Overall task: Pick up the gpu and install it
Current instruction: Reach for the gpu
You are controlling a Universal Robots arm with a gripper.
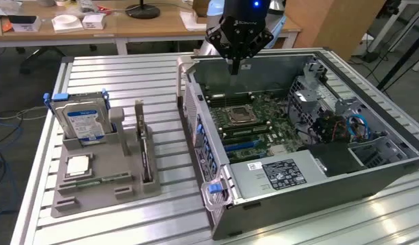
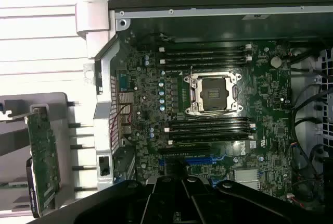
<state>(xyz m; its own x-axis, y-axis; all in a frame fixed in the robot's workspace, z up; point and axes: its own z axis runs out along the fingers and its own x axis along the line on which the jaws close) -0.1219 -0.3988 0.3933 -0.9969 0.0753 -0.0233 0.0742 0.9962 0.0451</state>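
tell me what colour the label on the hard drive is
Blue and white; the label on the hard drive shows best in the exterior view.

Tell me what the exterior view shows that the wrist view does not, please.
Exterior view: the shut gripper above the case, the hard drive, the power supply. Wrist view: the green side of the gpu, the coin battery. Both: the gpu upright in the gray holder, the motherboard, its empty CPU socket.
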